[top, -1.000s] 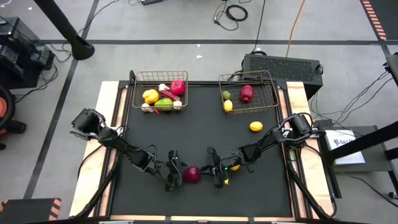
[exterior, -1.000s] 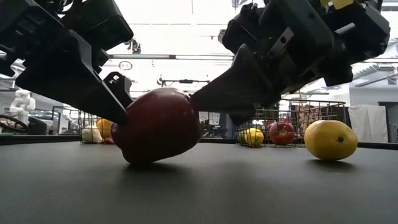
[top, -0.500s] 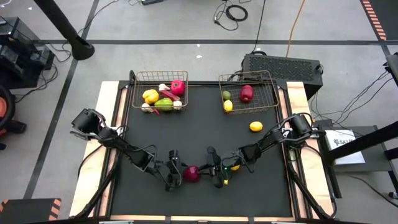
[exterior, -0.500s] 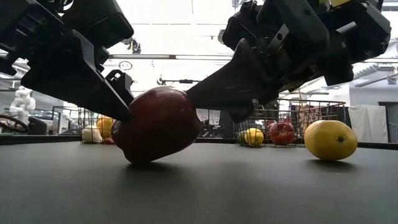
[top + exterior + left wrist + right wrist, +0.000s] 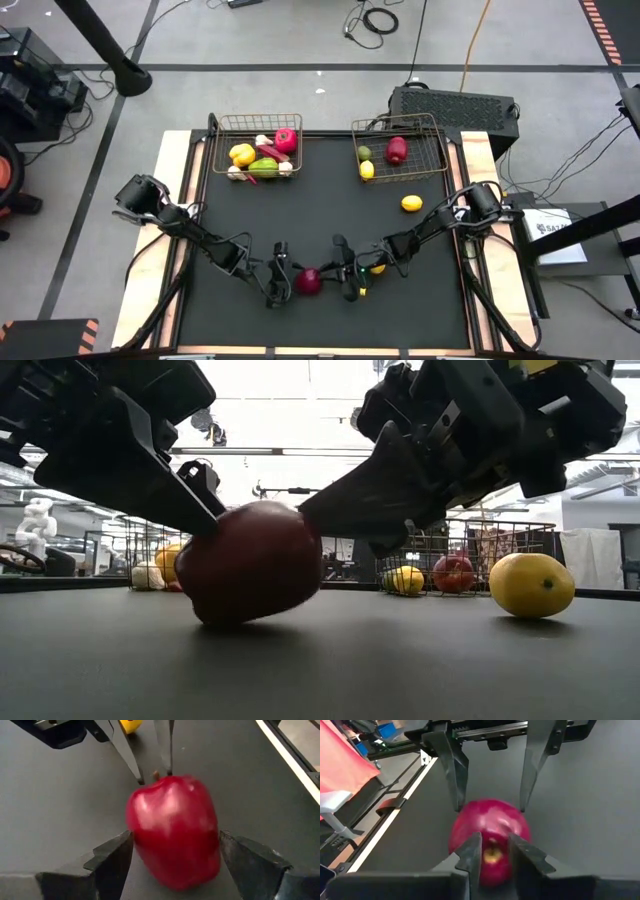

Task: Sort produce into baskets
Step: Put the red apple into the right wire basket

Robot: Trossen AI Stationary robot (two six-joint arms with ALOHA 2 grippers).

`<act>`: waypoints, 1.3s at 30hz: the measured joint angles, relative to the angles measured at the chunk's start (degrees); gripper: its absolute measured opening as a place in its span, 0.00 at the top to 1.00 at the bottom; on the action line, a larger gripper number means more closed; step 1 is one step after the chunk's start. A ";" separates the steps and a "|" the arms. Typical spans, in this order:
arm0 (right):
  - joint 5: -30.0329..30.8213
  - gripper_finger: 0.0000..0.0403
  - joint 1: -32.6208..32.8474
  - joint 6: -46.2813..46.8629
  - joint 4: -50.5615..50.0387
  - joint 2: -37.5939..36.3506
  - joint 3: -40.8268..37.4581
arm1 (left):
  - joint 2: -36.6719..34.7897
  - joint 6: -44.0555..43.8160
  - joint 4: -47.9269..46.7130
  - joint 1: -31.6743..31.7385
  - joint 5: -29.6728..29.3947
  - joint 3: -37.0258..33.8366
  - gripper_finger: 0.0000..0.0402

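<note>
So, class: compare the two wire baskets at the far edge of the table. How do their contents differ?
The left basket is crowded: a yellow pepper, a red apple, a green piece and white garlic bunch up inside. The right basket holds only three pieces, a red apple, a lemon and a small green lime, with bare mesh around them. Both are matching bronze-coloured wire baskets standing at the mat's far edge.

red apple on mat, tilted | lemon loose | baskets hold remaining produce
</note>
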 joint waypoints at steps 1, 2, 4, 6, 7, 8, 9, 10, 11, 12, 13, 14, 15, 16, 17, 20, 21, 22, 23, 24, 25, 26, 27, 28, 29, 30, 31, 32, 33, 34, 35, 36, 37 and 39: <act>0.04 0.79 -0.02 0.00 0.00 0.00 0.00 | 0.00 0.00 0.00 0.00 0.00 0.00 0.26; 0.02 0.80 -0.02 0.00 0.00 0.00 0.00 | 0.00 0.00 0.00 0.00 0.00 0.00 0.26; 0.02 0.85 -0.02 -0.02 0.00 0.00 0.00 | 0.00 0.00 -0.01 0.00 0.00 0.00 0.26; 0.00 0.90 -0.02 -0.02 -0.09 0.00 0.00 | 0.00 0.00 -0.03 0.00 0.02 0.00 0.26; 0.00 0.93 -0.02 -0.02 -0.24 0.00 0.00 | 0.00 0.00 -0.04 0.00 0.02 0.00 0.26; 0.00 0.95 -0.02 -0.07 -0.32 0.00 0.00 | 0.00 0.00 -0.04 0.00 0.02 0.00 0.26; 0.00 0.97 -0.01 -0.24 -0.34 0.00 0.00 | 0.00 0.00 -0.06 -0.02 0.02 0.00 0.26; -0.01 0.99 0.00 -0.31 -0.35 0.00 0.00 | 0.00 -0.01 -0.09 -0.02 0.02 0.00 0.26; -0.03 0.99 0.00 -0.32 -0.35 0.00 0.00 | 0.00 -0.02 -0.11 -0.02 0.02 0.00 0.26; 0.00 0.99 -0.02 -0.28 -0.37 0.00 0.00 | 0.00 -0.06 -0.19 -0.02 0.02 0.00 0.26; 0.00 0.97 -0.08 -0.28 -0.40 0.00 0.00 | 0.00 -0.11 -0.22 -0.02 0.02 0.00 0.26; 0.01 0.95 -0.11 -0.28 -0.43 0.00 0.00 | 0.00 -0.11 -0.22 -0.02 0.02 0.00 0.26; 0.02 0.93 -0.13 -0.28 -0.47 0.00 0.00 | 0.00 -0.11 -0.23 -0.02 0.04 0.00 0.26; 0.02 0.90 -0.13 -0.28 -0.53 0.00 0.00 | 0.00 -0.11 -0.25 -0.02 0.05 0.00 0.26; 0.00 0.86 -0.13 -0.28 -0.74 0.00 0.00 | 0.00 -0.12 -0.26 -0.02 0.05 0.00 0.26; -0.20 0.75 -0.14 -0.49 -2.24 -0.09 0.00 | 0.00 -0.13 -0.31 -0.02 0.09 0.00 0.26; -0.20 0.71 -0.17 -0.60 -2.83 -0.11 0.00 | 0.00 -0.15 -0.30 -0.02 0.11 0.00 0.26; -0.28 0.68 -0.24 -0.65 -3.40 -0.11 0.00 | 0.00 -0.15 -0.32 -0.02 0.11 0.00 0.26; -0.37 0.65 -0.24 -0.67 -4.02 -0.11 0.00 | 0.00 -0.15 -0.34 -0.02 0.13 0.00 0.26; -0.38 0.63 -0.28 -0.78 -4.35 -0.09 -0.03 | 0.00 -0.15 -0.36 -0.02 0.14 0.00 0.26; -0.38 0.62 -0.27 -1.14 -4.52 -0.09 -0.07 | 0.00 -0.15 -0.37 -0.02 0.15 0.00 0.26; -0.38 0.61 -0.26 -1.41 -4.47 -0.09 -0.07 | 0.00 -0.15 -0.36 -0.02 0.18 0.01 0.26; -0.38 0.60 -0.26 -1.60 -4.35 -0.09 -0.07 | 0.00 -0.16 -0.37 -0.02 0.18 0.02 0.26; -0.38 0.61 -0.26 -1.69 -4.35 -0.09 -0.07 | 0.00 -0.16 -0.37 -0.02 0.20 0.02 0.26; -0.38 0.61 -0.26 -1.72 -4.37 -0.09 -0.07 | 0.00 -0.17 -0.37 -0.02 0.20 0.02 0.26; -0.38 0.62 -0.26 -1.74 -4.36 -0.09 -0.06 | 0.00 -0.17 -0.37 -0.02 0.20 0.02 0.26; -0.38 0.64 -0.26 -1.74 -4.21 -0.09 -0.07 | 0.00 -0.17 -0.37 -0.02 0.20 0.02 0.26; -0.39 0.65 -0.26 -1.74 -4.01 -0.09 -0.07 | 0.00 -0.17 -0.37 -0.02 0.20 0.02 0.26; -0.45 0.67 -0.26 -1.74 -3.84 -0.09 -0.07 | 0.00 -0.17 -0.37 -0.02 0.20 0.02 0.26; -0.57 0.68 -0.26 -1.74 -3.72 -0.09 -0.06 | 0.00 -0.20 -0.36 -0.02 0.21 0.02 0.26; -0.57 0.70 -0.24 -1.66 -3.56 -0.09 -0.07 | 0.00 -0.20 -0.37 -0.02 0.20 0.02 0.26; -0.57 0.71 -0.24 -1.45 -3.31 -0.09 -0.07 | 0.00 -0.20 -0.35 -0.02 0.20 0.02 0.26; -0.59 0.72 -0.24 -1.16 -3.06 -0.09 -0.07 | 0.00 -0.21 -0.35 -0.02 0.20 0.02 0.26; -0.58 0.74 -0.26 -0.67 -2.95 -0.09 -0.05 | 0.00 -0.46 -0.33 -0.02 0.20 0.02 0.26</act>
